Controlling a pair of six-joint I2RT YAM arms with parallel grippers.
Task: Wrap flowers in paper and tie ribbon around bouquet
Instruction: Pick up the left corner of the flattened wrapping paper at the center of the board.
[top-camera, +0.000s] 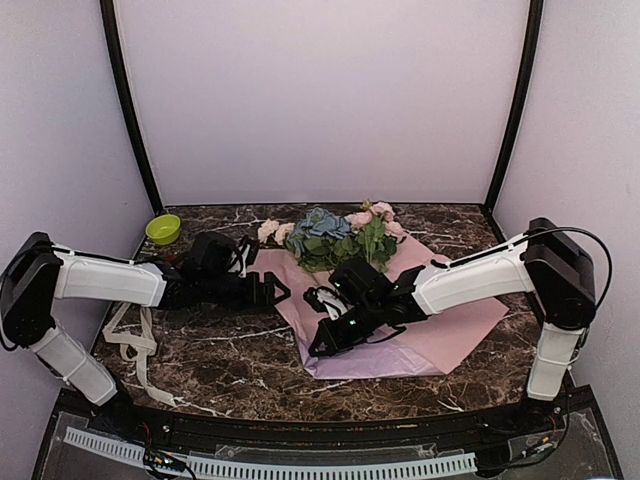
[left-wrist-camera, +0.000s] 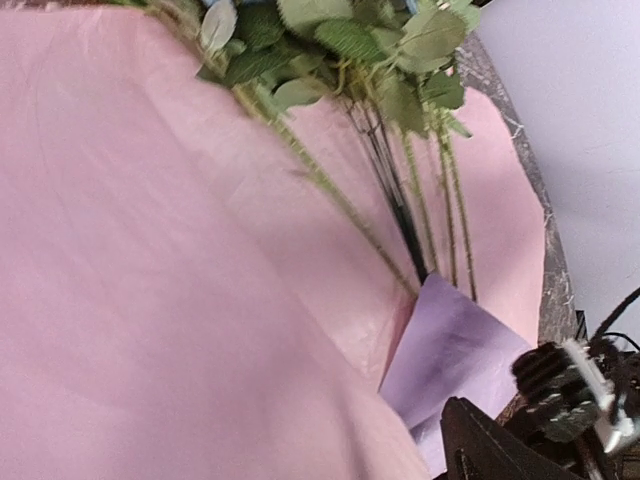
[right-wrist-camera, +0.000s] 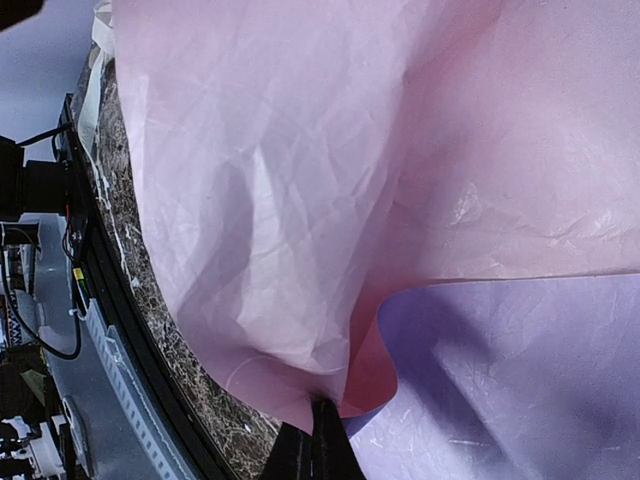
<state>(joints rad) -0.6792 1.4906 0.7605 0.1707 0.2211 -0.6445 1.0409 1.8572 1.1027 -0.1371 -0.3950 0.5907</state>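
The paper (top-camera: 440, 320) lies spread on the table, pink face up, with its near edge folded over to show lilac (top-camera: 370, 362). The flowers (top-camera: 335, 235) rest on its far part, blooms away from me and stems (left-wrist-camera: 400, 200) running toward the fold. My right gripper (top-camera: 326, 340) is shut on a pinched, lifted bit of the paper's near-left edge (right-wrist-camera: 300, 380). My left gripper (top-camera: 274, 290) is open at the paper's left edge; in the left wrist view only one of its fingers (left-wrist-camera: 480, 445) shows, and pink paper hides the other. The ribbon (top-camera: 130, 340) lies loose at the left.
A green bowl (top-camera: 163, 228) sits at the back left corner. The marble table's near edge (right-wrist-camera: 150, 300) runs close under my right gripper. Dark posts and pale walls close in the back and both sides.
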